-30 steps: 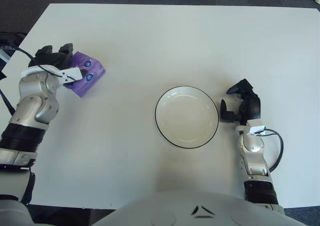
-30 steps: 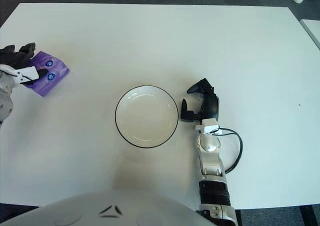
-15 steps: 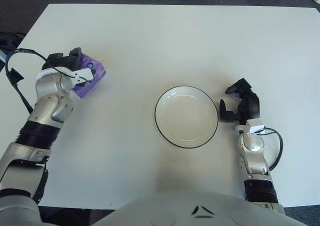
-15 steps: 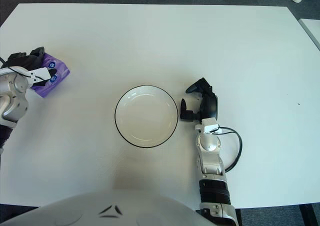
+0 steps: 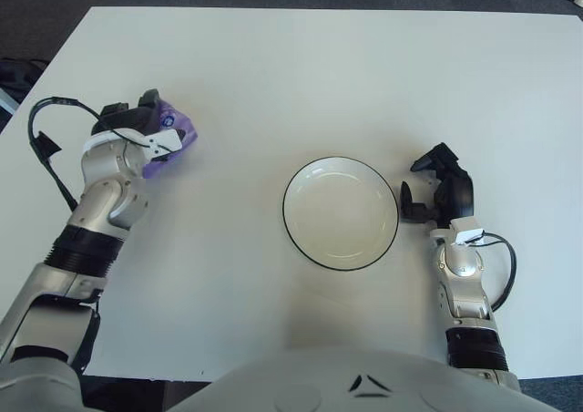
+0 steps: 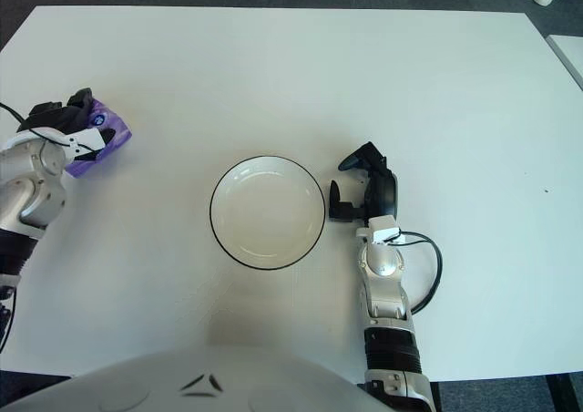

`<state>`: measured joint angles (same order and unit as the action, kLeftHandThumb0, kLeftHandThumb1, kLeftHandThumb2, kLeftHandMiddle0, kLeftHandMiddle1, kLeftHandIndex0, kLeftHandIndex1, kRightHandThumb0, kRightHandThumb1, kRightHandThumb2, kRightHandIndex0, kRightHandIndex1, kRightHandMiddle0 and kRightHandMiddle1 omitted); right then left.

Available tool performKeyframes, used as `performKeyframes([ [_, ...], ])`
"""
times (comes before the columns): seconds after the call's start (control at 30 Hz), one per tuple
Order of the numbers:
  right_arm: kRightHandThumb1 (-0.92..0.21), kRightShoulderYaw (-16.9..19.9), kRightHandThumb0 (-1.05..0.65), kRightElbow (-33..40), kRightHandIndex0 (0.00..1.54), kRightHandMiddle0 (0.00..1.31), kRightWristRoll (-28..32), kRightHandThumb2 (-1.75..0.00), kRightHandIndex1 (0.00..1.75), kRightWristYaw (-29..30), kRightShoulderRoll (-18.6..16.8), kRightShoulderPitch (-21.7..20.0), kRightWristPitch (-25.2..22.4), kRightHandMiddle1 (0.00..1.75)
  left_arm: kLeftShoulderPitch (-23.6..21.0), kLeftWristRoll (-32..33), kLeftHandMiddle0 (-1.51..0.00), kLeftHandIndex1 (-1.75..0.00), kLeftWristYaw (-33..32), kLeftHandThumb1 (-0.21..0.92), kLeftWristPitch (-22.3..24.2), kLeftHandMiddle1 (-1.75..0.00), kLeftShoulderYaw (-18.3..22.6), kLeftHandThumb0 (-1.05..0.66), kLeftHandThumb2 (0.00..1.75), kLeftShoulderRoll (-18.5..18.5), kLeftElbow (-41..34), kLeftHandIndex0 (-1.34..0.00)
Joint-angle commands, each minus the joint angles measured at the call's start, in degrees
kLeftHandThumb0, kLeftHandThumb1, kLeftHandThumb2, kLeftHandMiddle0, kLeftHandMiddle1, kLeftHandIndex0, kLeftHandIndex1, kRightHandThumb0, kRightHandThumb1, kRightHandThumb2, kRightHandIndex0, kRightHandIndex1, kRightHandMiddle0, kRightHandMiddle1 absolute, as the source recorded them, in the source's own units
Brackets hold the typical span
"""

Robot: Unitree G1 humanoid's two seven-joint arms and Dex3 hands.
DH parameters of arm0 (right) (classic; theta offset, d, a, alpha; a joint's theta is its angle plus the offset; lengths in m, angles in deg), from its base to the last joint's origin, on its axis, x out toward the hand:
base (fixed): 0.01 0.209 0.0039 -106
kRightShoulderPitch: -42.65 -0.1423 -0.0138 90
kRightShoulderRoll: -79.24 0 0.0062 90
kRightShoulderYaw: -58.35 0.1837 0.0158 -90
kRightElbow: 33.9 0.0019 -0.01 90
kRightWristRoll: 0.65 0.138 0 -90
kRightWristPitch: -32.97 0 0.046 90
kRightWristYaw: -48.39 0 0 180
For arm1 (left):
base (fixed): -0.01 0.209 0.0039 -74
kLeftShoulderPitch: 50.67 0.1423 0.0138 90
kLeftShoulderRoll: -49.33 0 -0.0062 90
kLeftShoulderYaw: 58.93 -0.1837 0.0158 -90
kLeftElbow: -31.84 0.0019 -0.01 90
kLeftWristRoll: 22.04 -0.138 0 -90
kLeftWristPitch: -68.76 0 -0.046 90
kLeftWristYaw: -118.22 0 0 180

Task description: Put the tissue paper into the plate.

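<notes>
Over at the left side of the white worktop [image 5: 301, 75], the left hand [image 5: 137, 125] is closed around the purple tissue paper pack [image 5: 168, 129], its dark fingers [image 5: 146, 102] curled over the top of the pack while a white part of the hand crosses the pack's front. Only the right end of the pack shows past the hand, with a bit of blue printing on it. Whether the pack is touching the worktop or held just above it cannot be told from these views. The silver forearm runs down and to the left from the hand toward the near edge, with a black cable [image 5: 46, 143] looping beside the wrist.

Well apart from the pack, near the middle of the worktop, sits the plate [image 5: 340, 212]: round, white, with a thin dark rim, and nothing lying in it.

Just beside the plate's right edge shows the right hand [image 5: 439, 189], idle, its black fingers loosely bent and holding nothing. Its forearm extends straight back toward the robot's body, with a black cable [image 5: 504, 271] curving out on its right side.
</notes>
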<state>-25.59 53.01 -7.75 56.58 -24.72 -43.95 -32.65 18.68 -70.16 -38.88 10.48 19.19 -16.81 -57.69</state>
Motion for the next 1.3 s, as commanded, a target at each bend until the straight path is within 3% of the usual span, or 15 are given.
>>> performKeyframes([
  [0.0, -0.01, 0.5, -0.01, -2.5, 0.87, 0.59, 1.3, -1.66, 1.70, -0.5, 0.2, 1.7, -1.5, 1.75, 3.7, -1.6, 0.00, -0.06, 2.7, 0.92, 3.5, -0.29, -1.0, -1.05, 1.01, -1.5, -5.6, 0.00],
  [0.17, -0.02, 0.6, -0.01, -2.9, 0.87, 0.59, 1.4, -1.66, 1.70, -0.5, 0.3, 1.3, -1.8, 1.75, 5.9, -4.6, 0.00, -0.02, 7.2, 0.92, 8.8, -0.27, -1.6, -1.05, 1.03, -2.0, -14.2, 0.00],
  [0.27, -0.01, 0.5, -0.01, -3.3, 0.87, 0.59, 1.4, -1.65, 1.68, -0.5, 0.3, 1.0, -1.9, 1.75, 6.3, -5.3, 0.00, -0.02, 8.2, 0.92, 9.7, -0.30, -1.4, -1.05, 1.04, -2.0, -15.5, 0.00],
  [0.8, -0.01, -0.1, -0.01, -2.9, 0.88, 0.60, 0.9, -1.65, 1.66, -0.6, 0.7, 0.4, -3.6, 1.75, 11.1, -8.5, 0.00, -0.13, 5.9, 0.92, 8.0, -0.38, 2.3, -1.05, 1.03, -0.6, -21.9, 0.00],
  [1.0, -0.01, -0.2, -0.01, -3.2, 0.88, 0.60, 1.1, -1.65, 1.67, -0.8, 0.9, 0.4, -3.0, 1.75, 14.4, -13.2, 0.00, -0.13, 9.4, 0.92, 8.9, -0.33, 3.0, -1.05, 1.04, -0.6, -29.6, 0.00],
  [1.27, 0.00, 0.2, -0.01, -3.7, 0.88, 0.61, 2.0, -1.66, 1.67, -1.3, 0.9, 0.6, -1.4, 1.75, 15.3, -14.1, 0.00, -0.08, 14.8, 0.92, 7.6, -0.26, 4.0, -1.05, 1.04, -0.1, -30.9, 0.00],
])
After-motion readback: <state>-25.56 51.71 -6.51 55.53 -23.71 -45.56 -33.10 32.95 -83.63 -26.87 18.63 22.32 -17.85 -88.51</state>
